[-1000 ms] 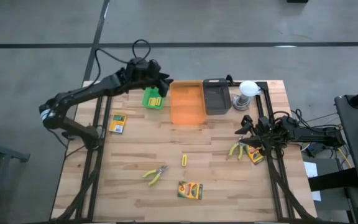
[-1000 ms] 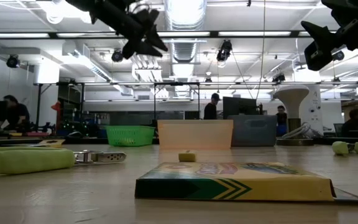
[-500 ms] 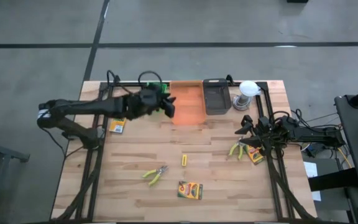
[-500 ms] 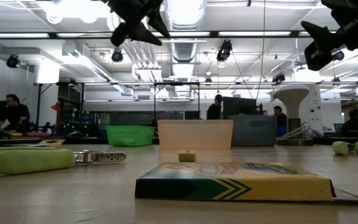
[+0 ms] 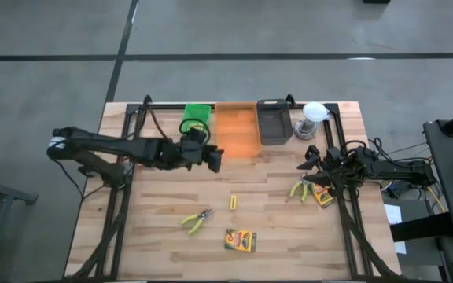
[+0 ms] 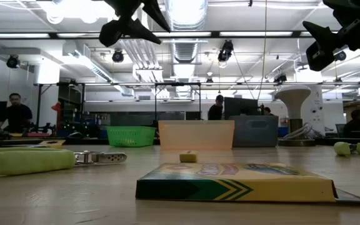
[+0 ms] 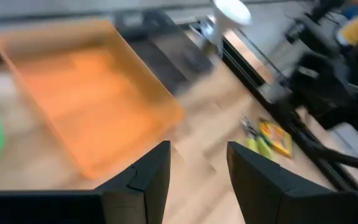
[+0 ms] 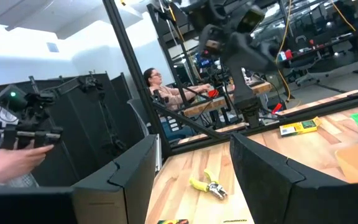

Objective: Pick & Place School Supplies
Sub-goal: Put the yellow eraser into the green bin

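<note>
Two open grippers (image 5: 213, 159) (image 5: 306, 164), nothing held

free: bare wood between orange tray (image 5: 237, 131) and block (image 5: 233, 203) | blocked: back edge lined by green tray (image 5: 195, 119), orange tray, black tray (image 5: 274, 122) | front centre: pliers (image 5: 197, 221), crayon box (image 5: 241, 240) | left arm (image 5: 124, 148) lay across left half

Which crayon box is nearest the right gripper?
The crayon box at the table's right edge, directly beneath the right gripper, beside pliers. Another visible crayon box lies at the front centre.
</note>
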You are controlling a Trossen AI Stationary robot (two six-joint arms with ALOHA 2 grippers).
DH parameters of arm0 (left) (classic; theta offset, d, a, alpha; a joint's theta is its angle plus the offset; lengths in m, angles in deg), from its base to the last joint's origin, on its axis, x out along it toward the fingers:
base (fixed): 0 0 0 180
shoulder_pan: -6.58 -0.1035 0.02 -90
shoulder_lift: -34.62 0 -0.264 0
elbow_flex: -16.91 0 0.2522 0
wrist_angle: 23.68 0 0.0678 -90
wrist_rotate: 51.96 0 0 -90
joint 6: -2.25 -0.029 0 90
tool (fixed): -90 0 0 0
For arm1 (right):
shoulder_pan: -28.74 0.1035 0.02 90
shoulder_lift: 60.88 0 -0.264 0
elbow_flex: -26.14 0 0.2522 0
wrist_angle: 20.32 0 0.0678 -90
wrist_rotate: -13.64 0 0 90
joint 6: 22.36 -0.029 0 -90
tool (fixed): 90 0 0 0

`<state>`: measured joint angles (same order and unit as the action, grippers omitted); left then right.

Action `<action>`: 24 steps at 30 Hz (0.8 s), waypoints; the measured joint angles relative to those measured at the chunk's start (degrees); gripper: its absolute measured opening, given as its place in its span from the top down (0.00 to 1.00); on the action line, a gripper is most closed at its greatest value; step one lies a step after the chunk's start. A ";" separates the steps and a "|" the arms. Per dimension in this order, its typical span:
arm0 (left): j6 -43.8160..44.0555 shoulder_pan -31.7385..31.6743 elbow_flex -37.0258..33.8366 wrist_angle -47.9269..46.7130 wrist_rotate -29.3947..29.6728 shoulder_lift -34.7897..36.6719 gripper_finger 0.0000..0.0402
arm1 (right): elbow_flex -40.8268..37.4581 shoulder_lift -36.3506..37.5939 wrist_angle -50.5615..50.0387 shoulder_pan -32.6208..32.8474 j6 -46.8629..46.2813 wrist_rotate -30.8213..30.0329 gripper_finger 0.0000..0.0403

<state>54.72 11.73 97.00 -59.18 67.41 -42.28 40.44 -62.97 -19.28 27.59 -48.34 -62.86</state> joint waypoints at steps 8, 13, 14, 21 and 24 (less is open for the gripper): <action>22.97 6.53 -0.07 -7.78 -1.59 -0.33 0.59 | -0.01 0.00 0.00 0.02 0.00 0.01 0.50; 22.23 9.35 -0.07 -4.90 -2.51 -2.18 0.59 | -0.02 0.00 -0.02 0.02 0.00 0.00 0.50; 21.71 9.71 -0.07 -3.82 -2.55 -2.94 0.59 | -0.02 0.01 0.00 0.00 0.00 0.00 0.50; 23.60 10.32 -0.04 0.64 -7.52 -9.31 0.59 | -0.02 0.00 -0.02 0.01 0.00 0.00 0.50; 27.44 10.18 -0.04 0.95 -10.02 -11.95 0.59 | -0.01 0.00 -0.02 0.00 0.01 0.00 0.50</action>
<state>82.16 21.92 96.95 -58.23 57.39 -54.23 40.42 -62.97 -19.29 27.59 -48.33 -62.86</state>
